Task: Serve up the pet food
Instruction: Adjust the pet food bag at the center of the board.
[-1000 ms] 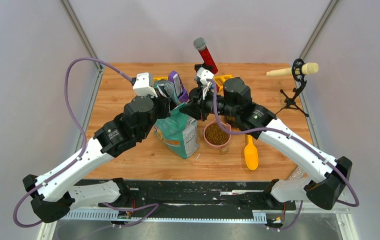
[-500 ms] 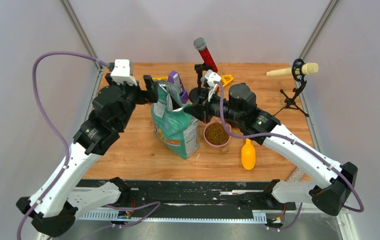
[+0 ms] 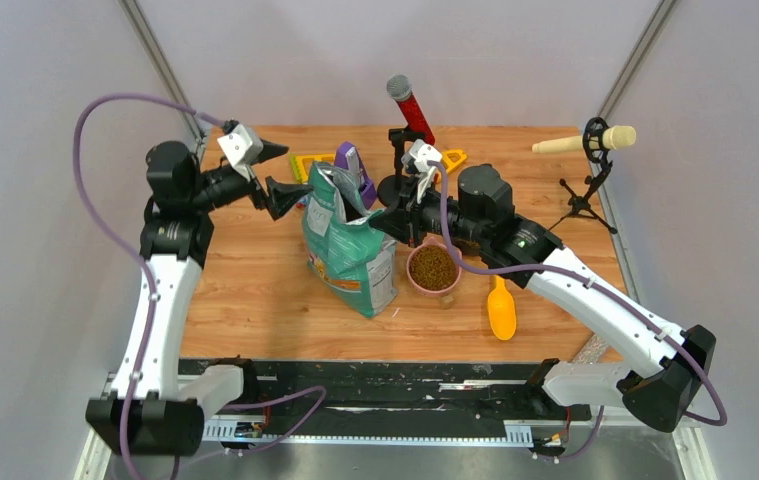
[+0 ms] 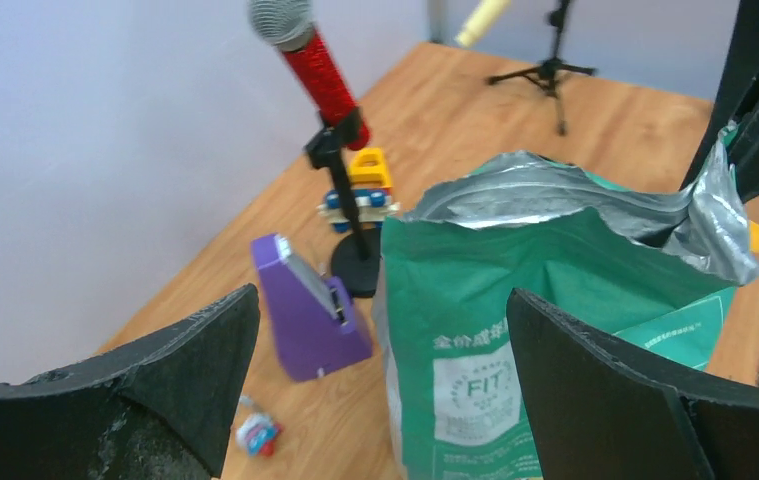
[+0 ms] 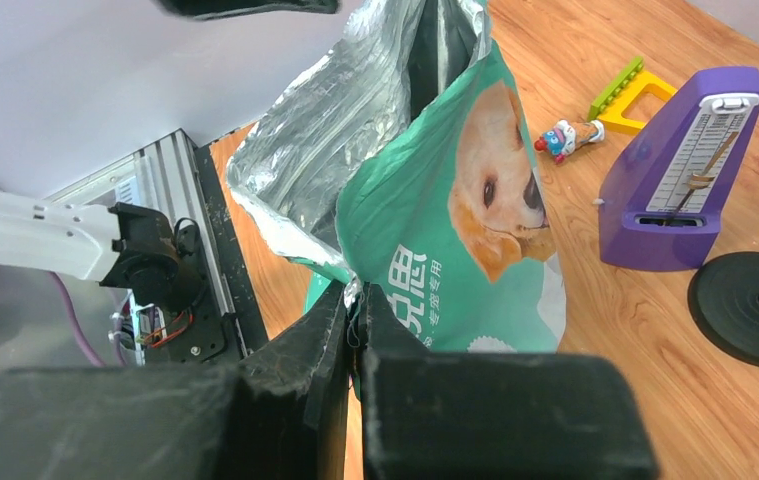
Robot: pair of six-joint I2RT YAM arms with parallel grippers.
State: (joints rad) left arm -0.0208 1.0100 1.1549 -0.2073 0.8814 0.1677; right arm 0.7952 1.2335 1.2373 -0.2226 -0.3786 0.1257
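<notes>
Right pincer (image 5: 352,305) on bag (image 5: 455,230); brown kibble (image 3: 434,268)

You get bright, even light with soft shadows; the foil lining (image 4: 555,195) glints, and your right wrist view's near fingers (image 4: 605,400) look blurred

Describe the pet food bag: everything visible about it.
The pet food bag is a teal-green flexible pouch with a silver foil lining, a puppy picture and a white label. It stands upright on the wooden table, top open and crumpled. The right gripper pinches its upper edge; the pink bowl of kibble sits just beside it.
</notes>
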